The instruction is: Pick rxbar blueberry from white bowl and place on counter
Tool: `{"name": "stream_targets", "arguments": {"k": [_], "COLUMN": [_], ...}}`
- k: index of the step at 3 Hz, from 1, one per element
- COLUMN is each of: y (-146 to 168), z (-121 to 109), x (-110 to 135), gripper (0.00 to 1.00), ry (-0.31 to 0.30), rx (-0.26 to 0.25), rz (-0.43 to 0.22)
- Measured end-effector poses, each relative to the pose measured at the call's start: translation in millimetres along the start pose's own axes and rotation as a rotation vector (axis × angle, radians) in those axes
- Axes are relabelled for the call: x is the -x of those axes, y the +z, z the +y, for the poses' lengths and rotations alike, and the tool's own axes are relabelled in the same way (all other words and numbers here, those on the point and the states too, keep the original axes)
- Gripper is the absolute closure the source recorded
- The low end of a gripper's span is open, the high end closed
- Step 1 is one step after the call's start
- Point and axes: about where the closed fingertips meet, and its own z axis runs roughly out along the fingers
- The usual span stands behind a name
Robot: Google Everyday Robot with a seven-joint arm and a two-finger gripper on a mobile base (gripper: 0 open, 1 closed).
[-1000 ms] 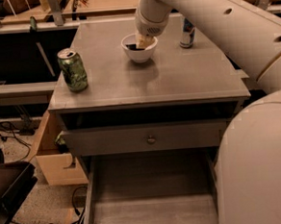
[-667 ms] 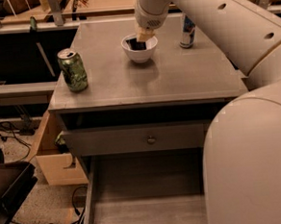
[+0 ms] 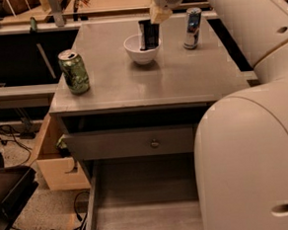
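Hanging straight under the hand (image 3: 157,17), the rxbar blueberry (image 3: 150,35) has its long axis vertical, i.e. top edge up at the fingertips and lower end down inside the white bowl (image 3: 136,54); so bar and hand are one above the other, not side by side. The hand is at the back-centre of the desk (image 3: 181,82), directly over the right half of the bowl; it looks clamped on the top edge of the wrapper, since the bar stands upright w/o leaning on the rim, as far as I can see. Whether the lower end touches the bowl bottom I cannot tell; the near wall hides it. My judgement: the bar is gripped but not yet out, so approx. the first half of the task is done; the coming move needs first a rise until the lower end clears the rim, only then a sideways travel, otherwise the bar can catch the rim and tip the bowl. Bare desk lies to the front of the bowl, and also to its left; the blue-silver can (image 3: 193,28) stands near on the right, so that side is tighter; the green can (image 3: 74,72) is well apart at front-left. A thin wrapper released end-down will prob. just fall flat, which is fine here.
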Motion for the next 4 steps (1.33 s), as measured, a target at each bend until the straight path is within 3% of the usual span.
{"name": "stream_targets", "arguments": {"k": [3,4], "y": [-105.2,-113.3], "z": [20.6,40.5], "x": [-69.2,-75.7], "gripper": [1.00,1.00], "ry": [0.076,0.103], "rx": [-0.111,-0.127], "rz": [0.020,-0.015]}}
